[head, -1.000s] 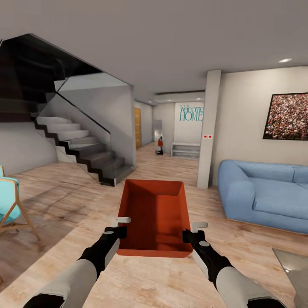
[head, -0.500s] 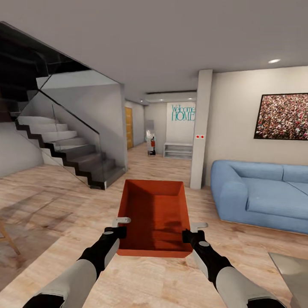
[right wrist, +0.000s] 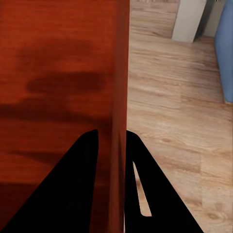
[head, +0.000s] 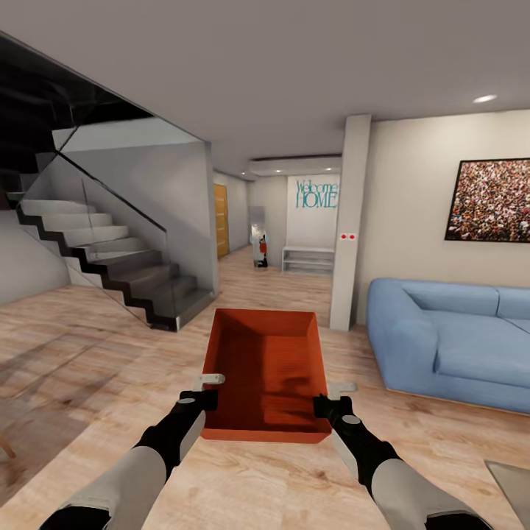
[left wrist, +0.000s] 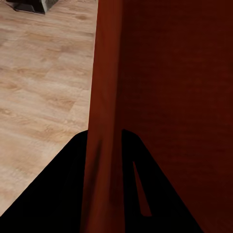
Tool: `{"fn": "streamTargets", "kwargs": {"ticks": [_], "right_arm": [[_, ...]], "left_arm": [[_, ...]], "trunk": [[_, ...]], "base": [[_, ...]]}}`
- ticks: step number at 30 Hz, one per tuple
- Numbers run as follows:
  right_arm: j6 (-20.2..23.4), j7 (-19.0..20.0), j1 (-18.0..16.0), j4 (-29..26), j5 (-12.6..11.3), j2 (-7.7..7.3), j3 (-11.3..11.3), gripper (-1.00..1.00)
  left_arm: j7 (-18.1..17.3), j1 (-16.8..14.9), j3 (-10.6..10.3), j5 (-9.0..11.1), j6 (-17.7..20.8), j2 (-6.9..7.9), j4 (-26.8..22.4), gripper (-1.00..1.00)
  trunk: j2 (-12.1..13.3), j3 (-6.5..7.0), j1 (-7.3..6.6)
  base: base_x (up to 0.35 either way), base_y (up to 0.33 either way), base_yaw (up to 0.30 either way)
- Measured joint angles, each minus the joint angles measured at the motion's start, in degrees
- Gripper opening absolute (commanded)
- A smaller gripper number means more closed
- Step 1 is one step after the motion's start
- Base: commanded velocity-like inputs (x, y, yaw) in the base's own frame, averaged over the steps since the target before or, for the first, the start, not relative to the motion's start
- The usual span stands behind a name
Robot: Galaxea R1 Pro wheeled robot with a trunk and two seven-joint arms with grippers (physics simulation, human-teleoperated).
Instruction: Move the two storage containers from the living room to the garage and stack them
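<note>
You had both tools clamped on the one storage container [head: 266, 372], which hung level in front of the robot above the light wood plank floor [head: 96, 368] of the living room. Your left gripper [head: 206, 400] pinched the container's left wall near its near corner; in the left wrist view the two black fingers [left wrist: 58, 189] sat one on each side of the thin orange-red wall [left wrist: 104, 145], closed right against it. Your right gripper [head: 322, 405] did the same on the right wall, and the right wrist view showed its fingers [right wrist: 73, 184] straddling that wall [right wrist: 119, 121] with a gap between the left finger and the wall.

The container was open-topped, and its inside looked bare: you could see the flat bottom and only some darker patches on it, which were probably shadows, though the render was too soft to be sure.

Ahead of you and to the left stood a staircase [head: 110, 258] with a glass side. To the right sat a blue sofa [head: 449, 342] under a framed picture [head: 489, 200], with a white pillar [head: 347, 221] just beside the sofa's near end. Farther down the hallway a wall carried the words "Welcome HOME" [head: 317, 193].
</note>
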Motion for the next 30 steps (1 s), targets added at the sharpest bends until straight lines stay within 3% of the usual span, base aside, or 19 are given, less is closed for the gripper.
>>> {"fn": "streamTargets", "kwargs": {"ticks": [30], "right_arm": [[0.1,0.0,0.0,0.0,0.1,0.07,-0.1,-1.0]], "left_arm": [[0.0,0.0,-0.1,0.1,0.1,0.08,0.0,-1.0]], "trunk": [[0.0,0.0,0.0]], "base": [[0.322,0.0,-0.043]]}}
